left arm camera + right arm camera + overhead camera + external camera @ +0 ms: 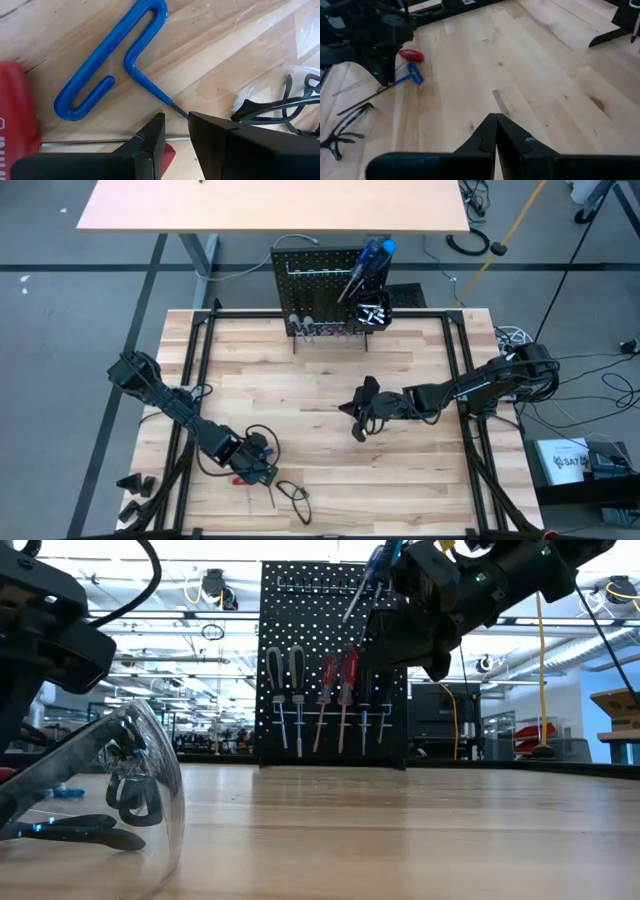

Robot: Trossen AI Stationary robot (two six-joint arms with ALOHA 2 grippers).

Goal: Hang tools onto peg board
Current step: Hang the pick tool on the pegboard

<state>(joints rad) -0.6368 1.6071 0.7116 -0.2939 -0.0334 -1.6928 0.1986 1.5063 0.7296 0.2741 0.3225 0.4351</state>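
- On the peg board [330,280], well beyond both grippers, several screwdrivers [320,700] already hang.
- Left gripper [175,131] is part open at the blue T-handle key's [112,60] thin shaft (red-handled tool [17,120] alongside, unhung).
- Right gripper [495,131] jaws closed, empty, mid-tabletop [300,370].

A bright blue looped T-handle hex key [107,60] and a red handle [15,120] lie on the pale, grain-streaked wooden table [330,380]. The black perforated peg board [335,660] carries silver-grey, red and blue-handled tools [340,680]. Clear safety glasses [130,780] have black arms. Both grippers, the left gripper [175,132] and the right gripper [496,127], are black.
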